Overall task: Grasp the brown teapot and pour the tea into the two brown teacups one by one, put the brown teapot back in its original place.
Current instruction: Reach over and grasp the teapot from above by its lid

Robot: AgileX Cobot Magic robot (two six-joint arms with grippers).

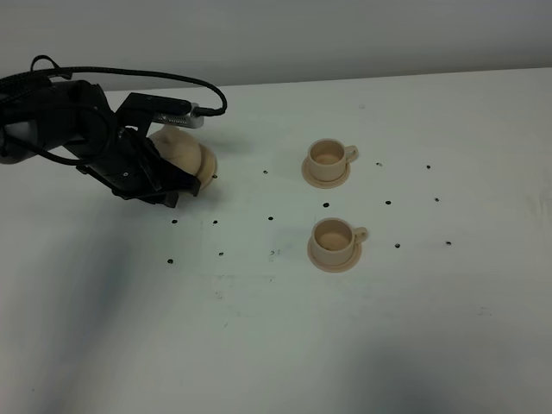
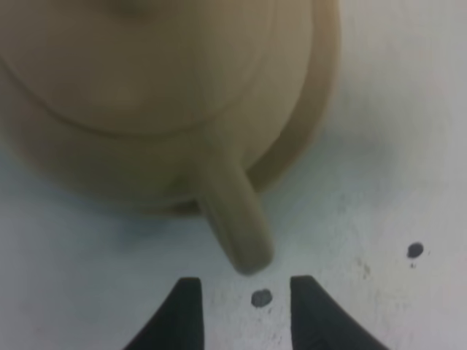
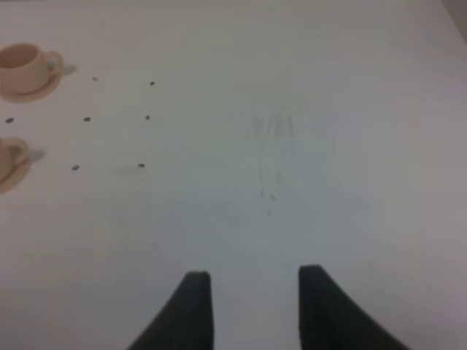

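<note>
Left wrist view: round-bellied tan ceramic teapot point(image 2: 146, 95) on wide tan saucer point(image 2: 325, 102), stem ending just short of left gripper point(image 2: 244, 288), fingers apart. Right gripper point(image 3: 255, 281) fingers apart. Small tan teacups point(image 1: 329, 155) point(image 1: 334, 236) well clear, white tabletop point(image 1: 259, 194) between.

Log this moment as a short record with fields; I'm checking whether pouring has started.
teapot: upright on its saucer, left part of the table
left gripper: open, at the teapot; the teapot's handle or spout (unclear which) points at the gap, not gripped
right gripper: open, over bare table, holds nothing
cups: far cup and near cup, upright, apart, right of the teapot
pouring: not begun; teapot not lifted
</note>
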